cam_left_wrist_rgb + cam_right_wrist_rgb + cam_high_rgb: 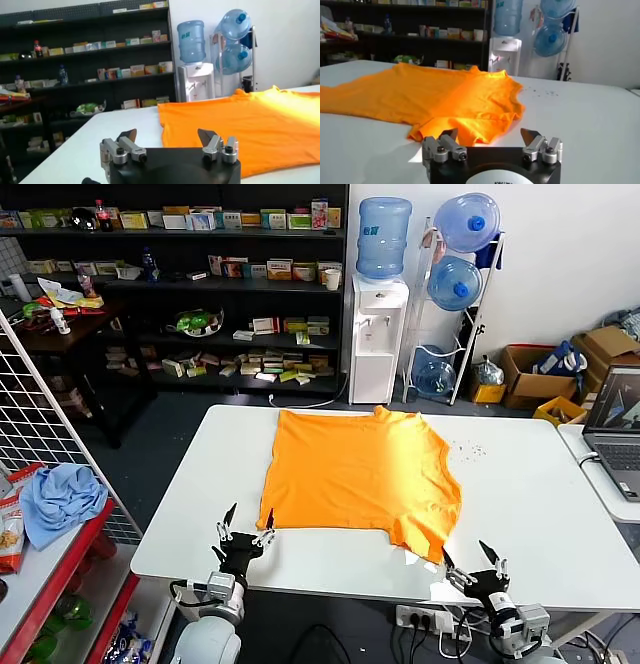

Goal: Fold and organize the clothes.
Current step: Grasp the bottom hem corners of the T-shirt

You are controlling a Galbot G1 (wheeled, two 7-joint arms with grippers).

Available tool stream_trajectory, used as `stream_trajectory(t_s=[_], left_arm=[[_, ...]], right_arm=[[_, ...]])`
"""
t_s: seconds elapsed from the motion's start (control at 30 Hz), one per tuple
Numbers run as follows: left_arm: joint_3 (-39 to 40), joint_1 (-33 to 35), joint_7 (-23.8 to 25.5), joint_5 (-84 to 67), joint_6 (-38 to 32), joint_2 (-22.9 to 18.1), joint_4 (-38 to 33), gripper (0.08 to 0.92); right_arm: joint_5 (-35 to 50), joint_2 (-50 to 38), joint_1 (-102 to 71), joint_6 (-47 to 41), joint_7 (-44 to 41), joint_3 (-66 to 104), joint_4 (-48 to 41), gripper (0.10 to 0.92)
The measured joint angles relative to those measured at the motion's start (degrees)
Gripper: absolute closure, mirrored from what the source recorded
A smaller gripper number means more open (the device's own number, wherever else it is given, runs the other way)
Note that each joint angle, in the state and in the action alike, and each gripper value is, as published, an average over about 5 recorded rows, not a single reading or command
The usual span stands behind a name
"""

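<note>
The bright orange T-shirt (358,477) lies spread flat on the white table (520,504), plain side up, no lettering showing. Its near right corner is rumpled. My left gripper (248,524) is open and empty at the table's near edge, just in front of the shirt's near left corner; the shirt also shows in the left wrist view (250,125) beyond the open gripper (167,137). My right gripper (473,564) is open and empty at the near edge, just in front of the rumpled corner, which shows in the right wrist view (455,122) beyond the open gripper (490,137).
A laptop (615,419) sits on a second table at the right. A light blue cloth (58,499) lies on a red rack at the left. Dark shelves (180,284), a water dispenser (380,334) and cardboard boxes (540,374) stand beyond the table.
</note>
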Motion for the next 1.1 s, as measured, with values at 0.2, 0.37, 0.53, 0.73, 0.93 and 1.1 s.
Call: stream_trajectory(t_s=[0.2,0.37,0.53,0.73,0.93,1.1], left_arm=[[0.36,-0.88,0.4,-0.37,2.48,0.52,0.34,0.177],[1.23,-1.78,0.77,-0.74,5.02,0.65,0.93,0.177],[2.01,-2.62,0.79,-1.85,7.38,0.65,1.55,0.177],[2.5,-3.61,0.16,-4.08,10.36,0.54,2.23,0.177],[2.8,-4.13,-0.46,-6.02,13.46,0.56,2.79,0.177],[3.13,-4.85,-0.75,-7.32,15.51,0.56,3.49,0.177]], right_arm=[[0.32,0.39,1.6,-1.98,1.0,-1.39,-0.55,0.203],[0.64,0.79,3.12,-3.92,2.09,-2.58,-0.81,0.203],[0.98,0.86,4.16,-5.47,2.98,-3.29,-0.76,0.203],[1.35,0.81,5.11,-7.11,3.57,-3.97,-0.88,0.203],[1.38,1.12,6.18,-8.69,4.33,-4.77,-1.48,0.203],[1.46,1.3,6.86,-9.77,4.83,-5.05,-2.2,0.223]])
